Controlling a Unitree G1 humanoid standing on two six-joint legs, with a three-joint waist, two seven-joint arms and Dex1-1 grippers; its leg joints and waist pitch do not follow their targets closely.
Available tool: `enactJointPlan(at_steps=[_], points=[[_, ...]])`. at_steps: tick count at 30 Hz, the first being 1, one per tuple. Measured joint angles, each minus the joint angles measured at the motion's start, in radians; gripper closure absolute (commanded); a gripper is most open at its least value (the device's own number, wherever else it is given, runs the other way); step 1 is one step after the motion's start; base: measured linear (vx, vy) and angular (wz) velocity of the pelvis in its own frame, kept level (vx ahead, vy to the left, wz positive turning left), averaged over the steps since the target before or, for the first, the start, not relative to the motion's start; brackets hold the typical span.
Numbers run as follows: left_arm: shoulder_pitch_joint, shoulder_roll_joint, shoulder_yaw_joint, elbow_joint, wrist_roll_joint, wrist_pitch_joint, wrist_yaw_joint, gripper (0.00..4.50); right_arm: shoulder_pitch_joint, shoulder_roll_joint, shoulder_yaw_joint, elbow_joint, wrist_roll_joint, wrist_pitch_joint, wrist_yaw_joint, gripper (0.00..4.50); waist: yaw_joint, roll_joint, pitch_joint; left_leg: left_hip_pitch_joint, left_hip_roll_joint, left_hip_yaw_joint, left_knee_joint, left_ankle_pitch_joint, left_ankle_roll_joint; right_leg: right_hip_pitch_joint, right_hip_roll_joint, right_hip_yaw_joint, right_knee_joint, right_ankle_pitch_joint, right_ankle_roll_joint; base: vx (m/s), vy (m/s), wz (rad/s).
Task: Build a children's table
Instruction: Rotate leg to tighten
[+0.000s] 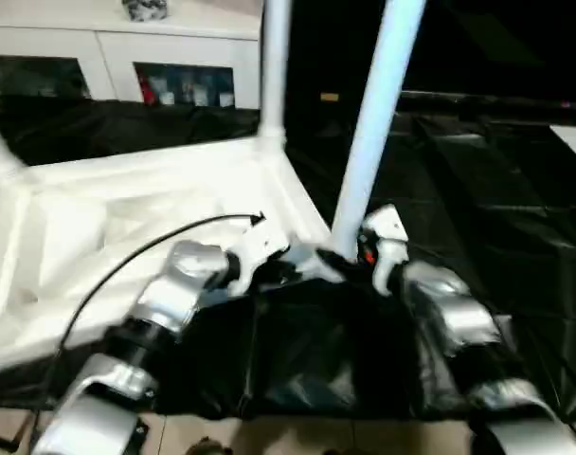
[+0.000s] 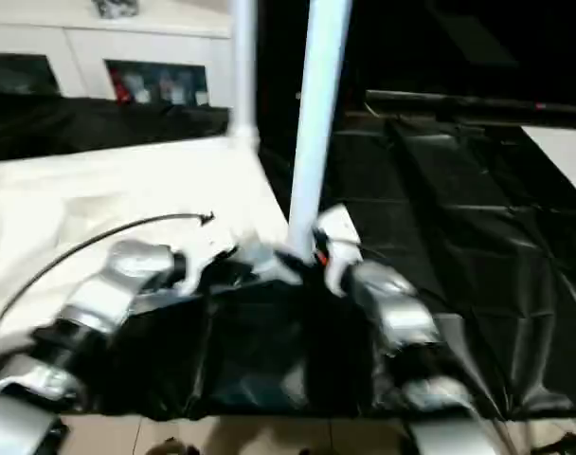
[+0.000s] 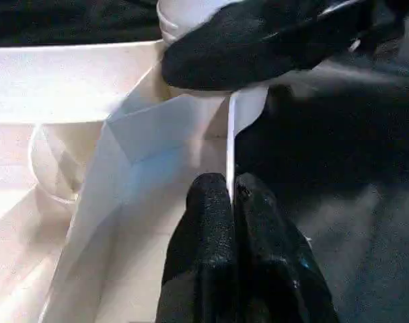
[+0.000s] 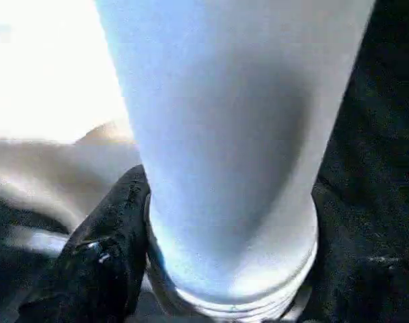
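Right hand grips the leg; left hand apparently pinches the tabletop rim.

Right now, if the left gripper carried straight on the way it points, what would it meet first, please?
Probably the right gripper's black finger wrapped around the base of the leg; the left gripper is pinching the tabletop's thin rim, though depth is unclear.

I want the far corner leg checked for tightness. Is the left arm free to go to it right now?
Probably not: the left pincer is shut on the tabletop rim, steadying the table while the right pincer holds the near leg. The far leg stands unobstructed.
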Motion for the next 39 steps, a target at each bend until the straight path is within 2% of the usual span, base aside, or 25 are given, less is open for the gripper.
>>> enactJointPlan(at_steps=[3,4,6,12,15,38,39], points=[[-0.003,-0.016,0.0,0.0,0.005,0.011,0.03,4.5,-0.02,0.015,-0.004,0.031,-0.002,-0.015,-0.059,1.69,0.003,0.002,-0.001,0.0,0.0,0.001,0.0,0.0,0.0,0.0,0.0,0.0,0.0,0.001,-0.004,0.0,0.0,0.0],[-0.003,-0.017,0.0,0.0,0.005,0.012,0.034,4.5,-0.021,0.018,-0.004,0.037,-0.004,-0.026,-0.065,1.34,0.003,0.002,-0.001,0.0,0.0,0.001,0.0,0.0,0.0,0.0,0.0,0.0,0.0,0.001,-0.003,0.0,0.0,0.0],[-0.003,-0.017,-0.002,-0.001,0.006,0.012,0.034,4.5,-0.022,0.021,-0.006,0.054,-0.007,-0.05,-0.067,0.99,0.003,0.002,-0.001,0.0,0.0,0.001,0.0,0.0,0.0,0.0,0.0,0.001,0.0,0.0,-0.003,0.0,0.0,0.0],[-0.003,-0.017,-0.003,-0.001,0.008,0.012,0.037,4.5,-0.022,0.031,-0.005,0.061,-0.019,-0.062,-0.067,0.51,0.002,0.002,-0.001,0.0,0.0,0.001,0.0,0.0,0.0,0.0,0.0,0.001,0.0,0.0,-0.003,0.0,0.0,0.0],[-0.003,-0.018,-0.003,-0.001,0.008,0.012,0.038,4.5,-0.022,0.035,-0.005,0.061,-0.019,-0.063,-0.067,0.12,0.002,0.002,-0.001,0.0,0.0,0.001,0.0,0.0,0.0,0.0,0.0,0.001,0.0,0.001,-0.003,0.0,0.0,0.0],[-0.003,-0.018,-0.004,-0.001,0.008,0.012,0.037,4.5,-0.028,0.041,-0.005,0.073,-0.019,-0.074,-0.065,0.02,0.002,0.002,-0.001,0.0,0.0,0.001,0.0,0.0,0.0,0.0,0.0,0.001,-0.001,0.0,-0.003,0.0,0.0,0.0],[-0.003,0.003,-0.014,-0.008,0.003,-0.001,-0.005,4.5,-0.015,0.001,0.009,0.054,-0.018,-0.081,0.002,0.02,0.004,0.004,-0.001,0.0,0.0,0.0,0.0,0.0,0.0,0.0,0.0,0.001,-0.001,0.0,-0.002,0.0,0.0,0.0]])
